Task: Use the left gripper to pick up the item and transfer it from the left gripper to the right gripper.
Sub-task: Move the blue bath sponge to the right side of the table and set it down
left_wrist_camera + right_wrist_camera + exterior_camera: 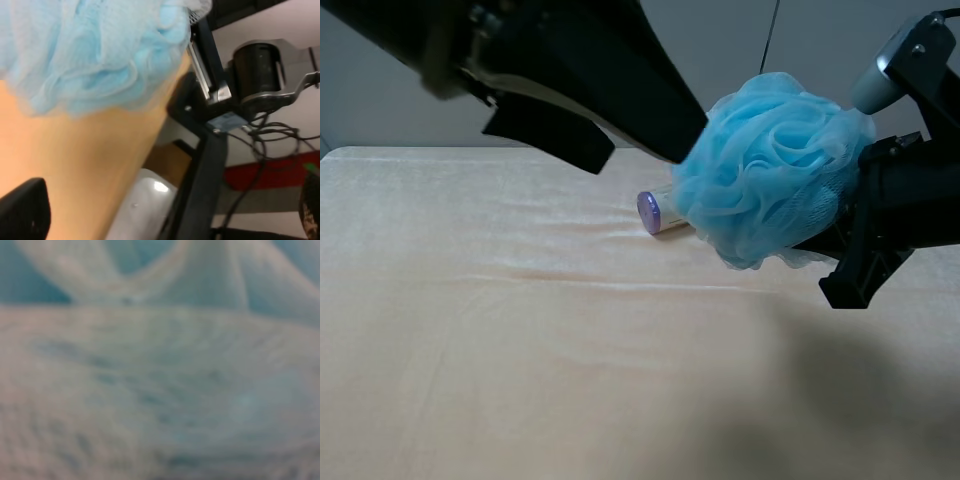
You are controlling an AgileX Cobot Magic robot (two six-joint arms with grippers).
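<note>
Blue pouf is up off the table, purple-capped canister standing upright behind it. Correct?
No. The purple-capped canister lies on its side on the table, not upright; the exterior high view shows it. The blue pouf is up off the table, in front of it.

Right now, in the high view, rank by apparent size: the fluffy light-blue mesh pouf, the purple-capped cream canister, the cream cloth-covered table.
1. cream cloth-covered table
2. fluffy light-blue mesh pouf, raised, likely nearer the camera
3. purple-capped cream canister, partly hidden
</note>
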